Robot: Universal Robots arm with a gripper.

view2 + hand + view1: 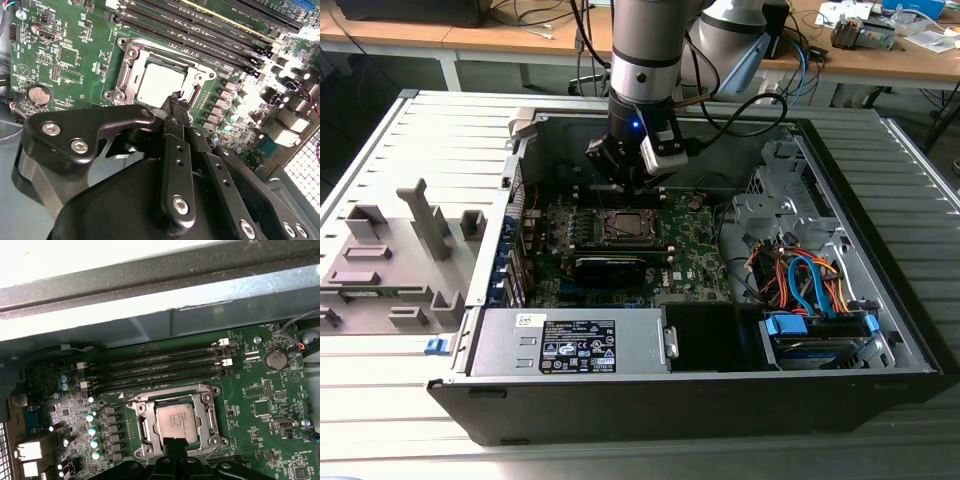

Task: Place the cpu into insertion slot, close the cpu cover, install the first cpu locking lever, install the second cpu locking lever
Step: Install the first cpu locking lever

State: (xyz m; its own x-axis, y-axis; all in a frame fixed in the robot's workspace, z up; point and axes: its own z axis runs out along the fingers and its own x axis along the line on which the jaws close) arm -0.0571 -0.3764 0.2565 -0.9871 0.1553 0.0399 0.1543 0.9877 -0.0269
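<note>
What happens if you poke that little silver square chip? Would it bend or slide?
The small flat square silver-grey chip has a metal top, so it probably stays stiff. Lying flat, it shouldn't roll or tip. The silvery metal frame surrounds it, so it likely won't slide.

I see the cpu [175,421], a small flat square with a dull silver-grey top, lying level in the insertion slot [603,228]. In the second wrist view the chip [159,82] looks bright and pale and sits square to the socket's sides. The cpu cover [210,417], a thin silvery frame, lies flat around it, and the chip shows through its square cut-out. The slot sits on the green motherboard [250,385], just beside the long black memory slots [160,367]. I cannot tell how the locking levers stand.
</note>
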